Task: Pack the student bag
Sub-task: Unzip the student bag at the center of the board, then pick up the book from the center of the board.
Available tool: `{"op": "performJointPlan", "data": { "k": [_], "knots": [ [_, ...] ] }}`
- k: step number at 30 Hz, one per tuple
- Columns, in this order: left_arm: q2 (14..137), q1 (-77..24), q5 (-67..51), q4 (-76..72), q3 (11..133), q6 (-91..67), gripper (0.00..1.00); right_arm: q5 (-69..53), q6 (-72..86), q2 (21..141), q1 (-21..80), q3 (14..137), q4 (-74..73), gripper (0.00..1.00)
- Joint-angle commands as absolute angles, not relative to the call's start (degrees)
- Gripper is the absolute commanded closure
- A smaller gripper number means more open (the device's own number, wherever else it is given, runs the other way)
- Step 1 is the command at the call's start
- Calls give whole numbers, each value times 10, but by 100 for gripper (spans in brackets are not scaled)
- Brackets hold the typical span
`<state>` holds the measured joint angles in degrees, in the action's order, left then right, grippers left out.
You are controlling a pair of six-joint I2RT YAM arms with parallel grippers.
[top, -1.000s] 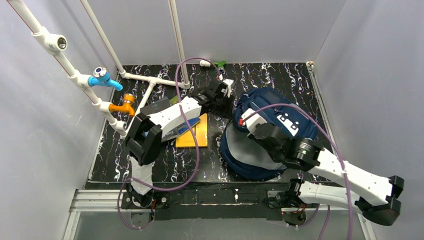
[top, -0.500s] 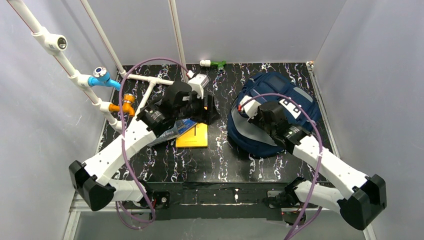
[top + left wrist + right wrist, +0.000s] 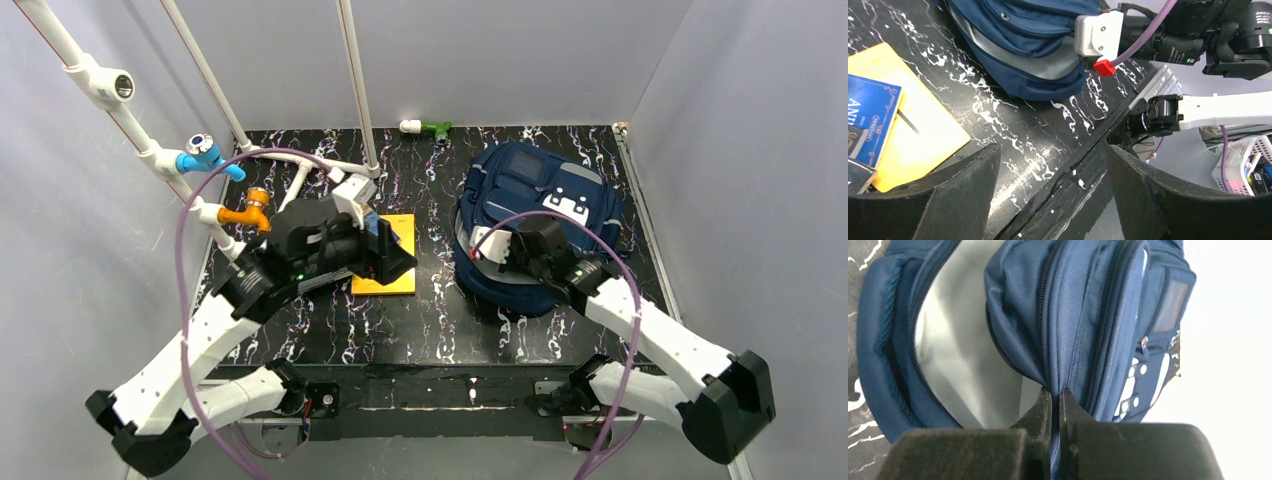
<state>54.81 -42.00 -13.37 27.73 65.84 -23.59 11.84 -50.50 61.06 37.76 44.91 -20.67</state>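
Observation:
The navy student bag (image 3: 535, 185) lies at the right of the black mat, its main zip open on a pale grey lining (image 3: 968, 365). It also shows in the left wrist view (image 3: 1028, 45). My right gripper (image 3: 525, 262) is shut on a fold of the bag's front flap (image 3: 1055, 390) beside the opening. My left gripper (image 3: 392, 250) is open and empty, hovering over the yellow book (image 3: 392, 275). A blue book (image 3: 868, 120) lies on the yellow book (image 3: 913, 145).
White pipework with a blue tap (image 3: 205, 155) and an orange tap (image 3: 250, 210) stands at the left. A small green and white fitting (image 3: 425, 127) lies at the back. Grey walls close the mat in. The mat's near edge (image 3: 1098, 155) shows under the left gripper.
My left arm has pulled back from the bag towards the books, its gripper now over the yellow book. My right gripper has moved down with the bag's flap; the bag lies flatter.

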Motion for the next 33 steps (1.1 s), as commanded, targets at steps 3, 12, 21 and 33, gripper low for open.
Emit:
{"op": "performJointPlan", "data": {
  "k": [3,12,21,33],
  "knots": [
    [479,-420,-94,291,640,-212,21,252,-362,536,378,476,-223,42],
    [450,-419,-71,304,657,-208,20,-64,184,667,379,657,-208,2],
    [396,-419,-20,329,652,-208,19,-86,498,838,475,593,127,2],
    [342,-420,-12,368,648,-232,19,6,645,1082,563,670,263,20]
  ]
}}
